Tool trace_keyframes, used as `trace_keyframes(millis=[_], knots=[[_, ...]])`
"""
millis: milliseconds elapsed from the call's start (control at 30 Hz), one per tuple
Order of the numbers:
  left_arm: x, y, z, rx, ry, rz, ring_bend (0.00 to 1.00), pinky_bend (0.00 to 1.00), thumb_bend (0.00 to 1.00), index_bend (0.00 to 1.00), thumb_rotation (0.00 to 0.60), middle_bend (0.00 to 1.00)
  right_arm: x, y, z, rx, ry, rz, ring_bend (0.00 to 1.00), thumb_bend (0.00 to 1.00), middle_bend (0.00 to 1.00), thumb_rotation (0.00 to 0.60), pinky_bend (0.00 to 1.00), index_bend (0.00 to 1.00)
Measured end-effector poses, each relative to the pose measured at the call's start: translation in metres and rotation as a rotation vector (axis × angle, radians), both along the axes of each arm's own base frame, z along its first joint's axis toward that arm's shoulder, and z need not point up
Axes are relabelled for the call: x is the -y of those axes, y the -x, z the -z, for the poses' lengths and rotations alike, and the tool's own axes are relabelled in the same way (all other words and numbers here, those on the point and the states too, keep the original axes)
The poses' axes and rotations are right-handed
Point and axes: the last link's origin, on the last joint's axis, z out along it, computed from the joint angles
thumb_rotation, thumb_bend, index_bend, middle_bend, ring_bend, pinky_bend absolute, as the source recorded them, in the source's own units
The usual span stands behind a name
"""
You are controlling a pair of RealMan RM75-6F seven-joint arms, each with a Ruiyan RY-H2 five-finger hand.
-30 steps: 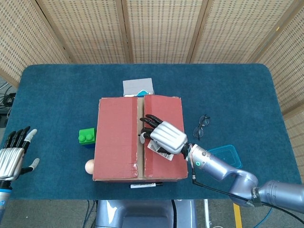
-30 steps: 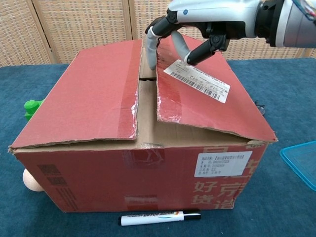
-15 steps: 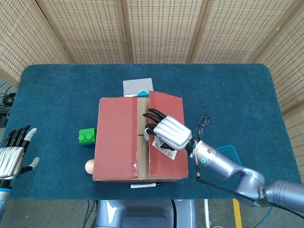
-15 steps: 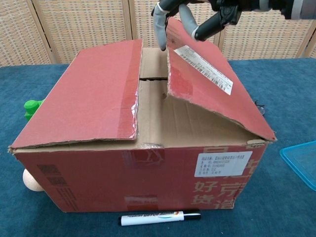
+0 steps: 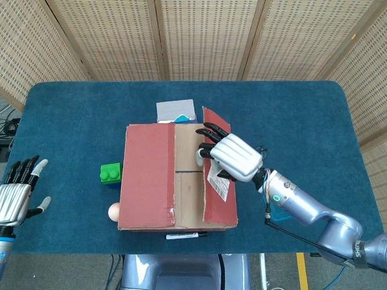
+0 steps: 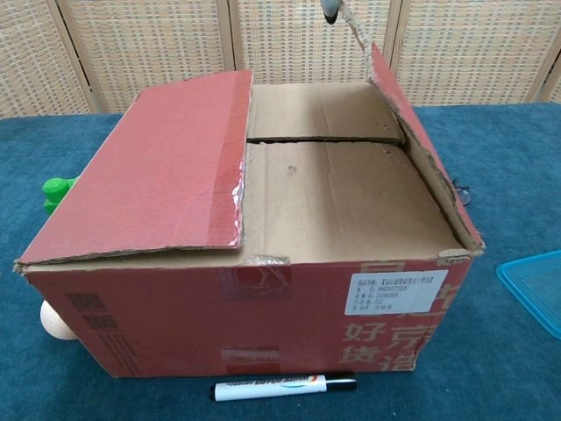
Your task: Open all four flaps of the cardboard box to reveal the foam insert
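My right robot hand [image 5: 233, 157] grips the top edge of the right flap [image 5: 217, 181] of the cardboard box [image 6: 263, 316], fingers hooked over its inner side, holding it raised nearly upright. The box sits in the middle of the blue desk [image 5: 302, 121]. Its left flap [image 6: 153, 171] lies closed and slightly tilted. Between the two, the plain brown inner flaps [image 6: 337, 197] lie flat, meeting at a seam across the box. My left robot hand [image 5: 18, 190] hovers open with fingers spread at the desk's near left edge, well apart from the box. A marker [image 6: 285, 386] lies just in front of the box, a green block [image 5: 110, 174] to its left, glasses [image 5: 257, 160] to its right.
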Motion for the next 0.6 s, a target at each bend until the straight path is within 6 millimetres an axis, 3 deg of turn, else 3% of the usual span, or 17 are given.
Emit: trace_keyframes(millis=[600], knots=[[-0.001,-0.001,-0.002,-0.008,-0.008,0.002,0.0,0.0,0.31,0.06,0.6,0.0,0.009,0.027,-0.04,-0.091,0.116,0.066,0.11,1.0,0.54,0.6,0.0,0.48]])
